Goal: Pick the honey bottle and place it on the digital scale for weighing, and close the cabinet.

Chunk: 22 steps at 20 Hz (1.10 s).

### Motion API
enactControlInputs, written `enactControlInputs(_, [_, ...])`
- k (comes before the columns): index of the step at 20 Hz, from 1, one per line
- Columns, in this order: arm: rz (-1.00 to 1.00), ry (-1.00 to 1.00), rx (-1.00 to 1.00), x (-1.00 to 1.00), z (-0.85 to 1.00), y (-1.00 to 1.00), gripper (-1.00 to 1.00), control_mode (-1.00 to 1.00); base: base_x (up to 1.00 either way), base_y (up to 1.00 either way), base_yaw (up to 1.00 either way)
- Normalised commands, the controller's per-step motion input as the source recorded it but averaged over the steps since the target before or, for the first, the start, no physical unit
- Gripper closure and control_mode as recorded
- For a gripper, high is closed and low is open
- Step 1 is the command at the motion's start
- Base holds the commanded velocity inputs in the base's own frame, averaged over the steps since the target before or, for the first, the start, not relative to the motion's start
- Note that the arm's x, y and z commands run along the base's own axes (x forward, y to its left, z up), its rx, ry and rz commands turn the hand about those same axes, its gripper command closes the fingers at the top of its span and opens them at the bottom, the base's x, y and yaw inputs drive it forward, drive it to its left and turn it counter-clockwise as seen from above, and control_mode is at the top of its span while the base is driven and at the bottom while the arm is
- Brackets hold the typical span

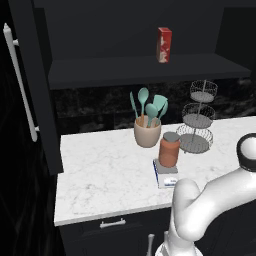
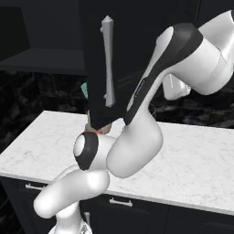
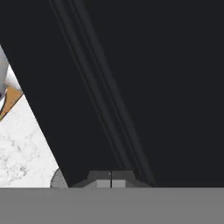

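Jaws closed, empty, against the cabinet [image 3: 144, 78] door — honey bottle [image 1: 169, 149] on digital scale [image 1: 165, 173], well apart.

The honey bottle [image 1: 169, 149] stands on the digital scale [image 1: 165, 173] on the counter [image 1: 105, 175]; the cabinet [image 1: 30, 85] door hangs open.

black cabinet door [image 3: 144, 78] panel blocking right ahead of the claw [image 3: 111, 179], bare marble counter [image 3: 22, 148] alongside
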Motion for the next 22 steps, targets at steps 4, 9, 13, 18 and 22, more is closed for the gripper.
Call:
enactControlInputs(4, [-0.29, -0.35, 0.31, 0.93, -0.84, 0.86, 1.00, -1.00, 0.00, 0.00, 0.00])
enactControlInputs(9, [0.00, -0.81, 0.35, 1.00, -0.37, 1.00, 1.00, -1.00, 0.00, 0.00, 0.00])
enactControlInputs(13, [-0.21, -0.80, 0.30, 0.78, -0.03, 0.84, 1.00, -1.00, 0.00, 0.00, 0.00])
enactControlInputs(18, [-0.63, -0.38, 0.18, 0.47, -0.36, 0.51, 1.00, -1.00, 0.00, 0.00, 0.00])
enactControlInputs(22, [-0.59, -0.13, 0.12, 0.90, -0.88, 0.62, 1.00, -1.00, 0.00, 0.00, 0.00])
